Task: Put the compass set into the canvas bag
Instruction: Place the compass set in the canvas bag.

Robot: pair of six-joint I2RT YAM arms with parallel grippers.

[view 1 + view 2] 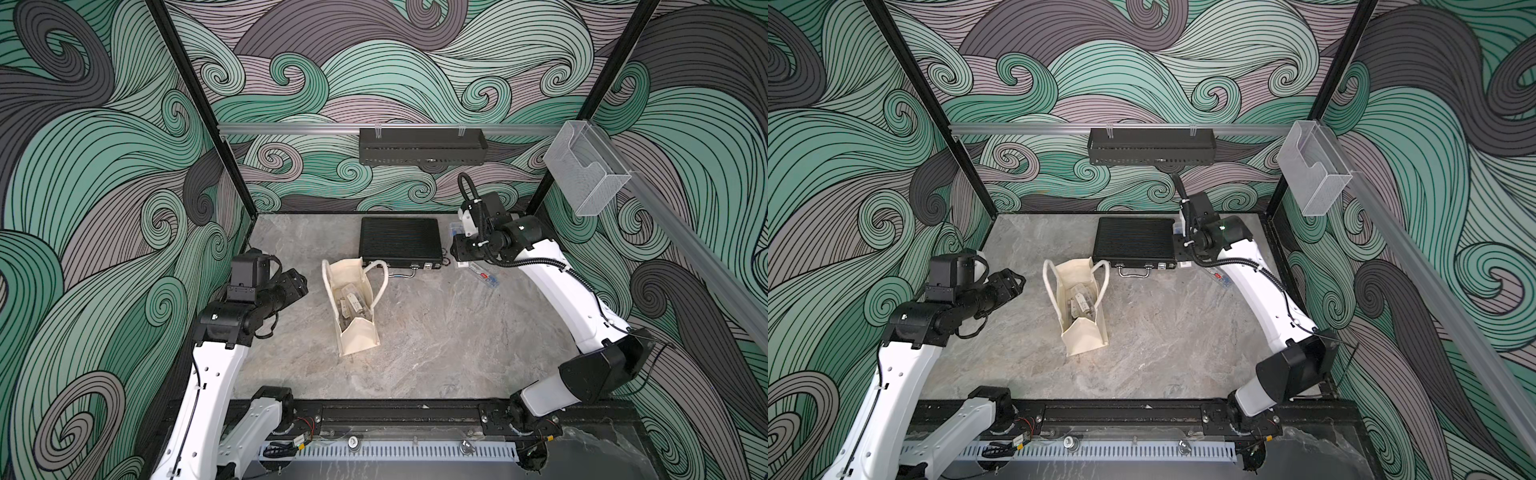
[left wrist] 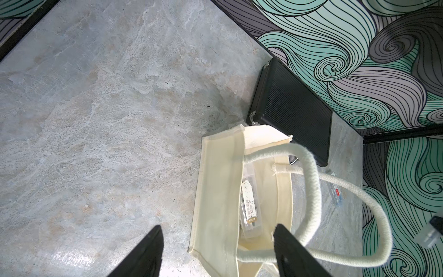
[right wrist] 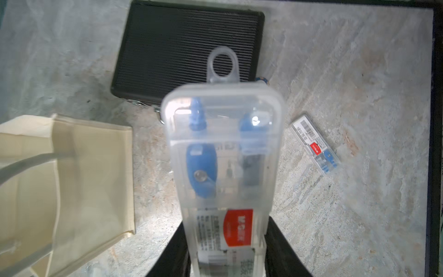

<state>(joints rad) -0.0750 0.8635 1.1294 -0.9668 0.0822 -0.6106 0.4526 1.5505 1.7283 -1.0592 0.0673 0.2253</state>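
Transfer: right fingers (image 3: 172, 251) clamped on compass set (image 3: 223, 144), above desk (image 3: 335, 72) by briefcase (image 3: 187, 48), apart from canvas bag (image 1: 359, 336).
Suggest entering the mouth end-first, clearing 2 handles (image 2: 311, 167); left fingers (image 2: 148, 256) apart, empty.

The left fingers (image 2: 151, 251) hang spread wide to the left of the open canvas bag (image 2: 218, 179), a clear case (image 2: 249, 208) inside, a black briefcase (image 2: 294, 108) just beyond on the bench (image 2: 96, 120).
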